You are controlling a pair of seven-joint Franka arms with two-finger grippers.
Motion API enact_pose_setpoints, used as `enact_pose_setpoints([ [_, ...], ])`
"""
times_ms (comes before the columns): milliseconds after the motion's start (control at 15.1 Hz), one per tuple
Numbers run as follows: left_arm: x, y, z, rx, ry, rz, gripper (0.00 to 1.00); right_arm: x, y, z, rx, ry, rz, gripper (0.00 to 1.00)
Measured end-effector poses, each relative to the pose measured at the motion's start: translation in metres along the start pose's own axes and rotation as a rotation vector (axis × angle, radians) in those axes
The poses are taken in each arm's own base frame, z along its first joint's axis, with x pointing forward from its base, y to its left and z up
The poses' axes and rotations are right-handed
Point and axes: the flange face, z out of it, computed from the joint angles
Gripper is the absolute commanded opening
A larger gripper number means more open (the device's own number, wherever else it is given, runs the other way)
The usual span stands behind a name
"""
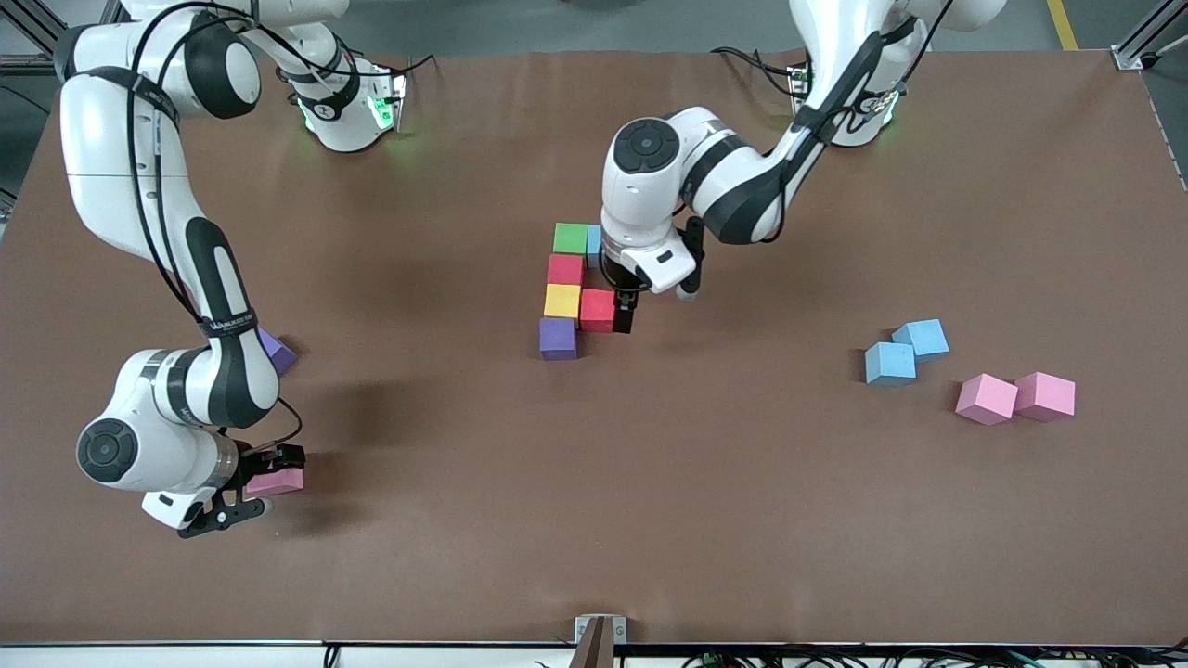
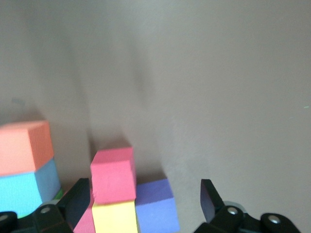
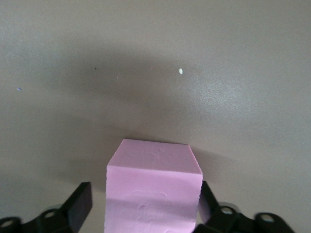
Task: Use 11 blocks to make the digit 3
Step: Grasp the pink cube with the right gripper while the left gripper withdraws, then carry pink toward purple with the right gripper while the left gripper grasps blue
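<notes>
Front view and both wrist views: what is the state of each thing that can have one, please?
left gripper: jaws open, high over the red block.
right gripper: at a pink block, grip unclear.
digit 3: unfinished.
two light blue blocks: loose, touching each other.
two pink blocks: loose, touching each other.
purple block: loose, partly hidden by the right arm.

I see cluster (image 1: 573, 289) mid-table | four blocks (image 1: 965, 371) near left arm's end | two blocks (image 1: 276, 351) toward right arm's end
</notes>
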Motion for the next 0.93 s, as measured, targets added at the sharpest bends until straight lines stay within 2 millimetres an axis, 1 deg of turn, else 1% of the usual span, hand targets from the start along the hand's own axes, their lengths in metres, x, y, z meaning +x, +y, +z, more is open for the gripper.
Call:
enact_pose_setpoints([
  [66,0.018,0.013,-0.005,-0.010,0.003,0.024,1.00,0.000,0.000,0.000,0.000,0.000,0.000,0.39],
  [133,0.042,0.028,-0.008,-0.016,0.009,0.052,1.00,0.000,0.000,0.000,0.000,0.001,0.000,0.33],
  [199,0.069,0.042,-0.008,-0.013,0.019,0.086,1.00,0.001,0.000,-0.002,-0.001,0.004,0.000,0.29],
  [266,0.097,0.055,-0.008,-0.005,0.030,0.124,1.00,0.001,0.000,-0.002,-0.001,0.005,0.000,0.28],
  [399,0.147,0.074,-0.007,0.008,0.045,0.206,1.00,0.002,0.000,-0.004,-0.001,0.006,0.000,0.27],
  [465,0.168,0.081,-0.008,0.011,0.049,0.256,1.00,0.004,-0.002,-0.007,0.001,0.011,-0.003,0.27],
  [531,0.185,0.086,-0.008,0.019,0.053,0.306,1.00,0.006,-0.007,-0.013,0.006,0.007,-0.008,0.27],
  [598,0.199,0.088,-0.006,0.041,0.059,0.358,1.00,0.008,-0.018,-0.020,0.016,-0.010,-0.005,0.28],
  [664,0.211,0.087,-0.005,0.080,0.065,0.412,1.00,0.010,-0.033,-0.030,0.026,-0.034,0.011,0.28],
  [731,0.226,0.087,-0.004,0.122,0.069,0.468,1.00,0.013,-0.054,-0.040,0.030,-0.054,0.034,0.28],
  [864,0.260,0.090,-0.007,0.167,0.067,0.580,1.00,0.020,-0.109,-0.065,0.028,-0.085,0.092,0.28],
  [930,0.283,0.093,-0.010,0.175,0.063,0.638,1.00,0.023,-0.142,-0.076,0.023,-0.092,0.124,0.28],
])
